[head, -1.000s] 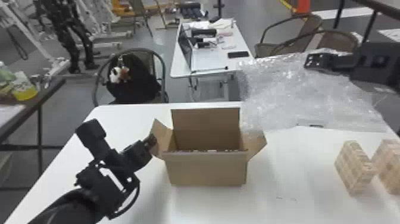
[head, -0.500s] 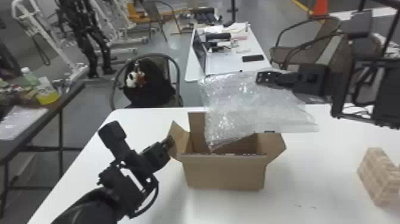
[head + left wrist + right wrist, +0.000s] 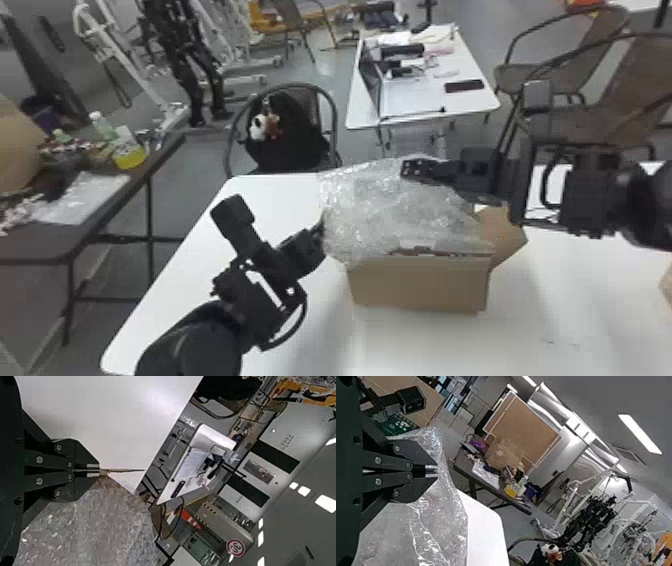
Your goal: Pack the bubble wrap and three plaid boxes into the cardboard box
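Clear bubble wrap lies draped over the open top of your cardboard box, hanging past its left side in the head view, with part of it still up at your right gripper. That gripper is above the far side of the box. In the right wrist view, your right gripper has its fingertips pressed together on the wrap, which spreads out from them.

Your left gripper is at the left side of the box, right beside the hanging wrap. Seen from its own wrist, your left gripper is pinched on a thin cardboard flap, and the wrap lies close by it.

You have the box standing upright on the white table, its right flap folded outward. At the head view's right edge you get a sliver of something tan on the same table, too little to tell which thing it is.

Beyond the table you can see a chair holding a black bag, and a smaller white table with a dark phone on it.
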{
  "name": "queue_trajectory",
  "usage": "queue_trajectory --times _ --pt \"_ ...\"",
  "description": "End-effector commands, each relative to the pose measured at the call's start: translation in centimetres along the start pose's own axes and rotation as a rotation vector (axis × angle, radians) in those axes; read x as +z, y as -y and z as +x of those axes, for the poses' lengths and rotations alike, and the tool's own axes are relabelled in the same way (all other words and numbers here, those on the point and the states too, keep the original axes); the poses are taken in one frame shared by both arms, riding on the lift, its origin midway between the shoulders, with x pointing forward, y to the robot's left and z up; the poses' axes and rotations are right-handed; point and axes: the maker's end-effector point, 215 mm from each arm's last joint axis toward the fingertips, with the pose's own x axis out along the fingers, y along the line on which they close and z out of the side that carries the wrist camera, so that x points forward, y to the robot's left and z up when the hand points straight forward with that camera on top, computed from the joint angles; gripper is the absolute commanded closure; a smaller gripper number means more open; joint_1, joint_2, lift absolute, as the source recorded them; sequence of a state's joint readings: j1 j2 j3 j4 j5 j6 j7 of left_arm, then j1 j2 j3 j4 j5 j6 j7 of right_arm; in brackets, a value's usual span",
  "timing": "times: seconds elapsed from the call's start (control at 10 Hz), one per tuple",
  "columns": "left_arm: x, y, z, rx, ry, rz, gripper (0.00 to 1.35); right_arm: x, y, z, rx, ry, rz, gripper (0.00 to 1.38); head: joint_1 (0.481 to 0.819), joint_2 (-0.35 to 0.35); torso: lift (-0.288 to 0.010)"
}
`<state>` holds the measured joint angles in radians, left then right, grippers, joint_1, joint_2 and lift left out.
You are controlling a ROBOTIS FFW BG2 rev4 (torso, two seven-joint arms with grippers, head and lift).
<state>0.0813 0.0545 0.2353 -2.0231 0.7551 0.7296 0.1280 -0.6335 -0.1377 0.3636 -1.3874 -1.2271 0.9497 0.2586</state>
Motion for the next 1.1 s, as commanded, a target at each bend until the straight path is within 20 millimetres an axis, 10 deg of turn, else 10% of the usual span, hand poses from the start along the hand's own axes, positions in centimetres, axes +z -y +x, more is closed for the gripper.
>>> queue_trajectory --times 0.0,0.1,0.5,0.8,1.0 --pt "-0.1 -0.1 0.0 0.000 -0.001 -0.005 1.22 -0.4 2.1 0.1 -0.044 0.010 -0.009 1.21 0.598 0.337 -0.148" --pt "0.0 -0.3 -0.2 0.001 0.002 -0.007 1.22 0.3 3.0 -0.6 -0.070 0.033 -0.025 1.18 0.604 0.335 -0.148" --pt "0.0 -0.1 -0.2 -0.005 0.002 -0.005 1.22 2.9 4.1 -3.7 -0.101 0.136 -0.048 0.07 0.610 0.307 -0.148" --pt "-0.1 -0.5 -0.4 0.003 0.012 -0.016 1.22 6.9 2.7 -11.2 -0.226 0.240 -0.270 0.13 0.591 0.267 -0.148" --pt "-0.3 -0.9 -0.6 0.008 0.014 -0.029 1.22 6.9 5.1 -18.8 -0.429 0.328 -0.423 0.13 0.588 0.207 -0.148"
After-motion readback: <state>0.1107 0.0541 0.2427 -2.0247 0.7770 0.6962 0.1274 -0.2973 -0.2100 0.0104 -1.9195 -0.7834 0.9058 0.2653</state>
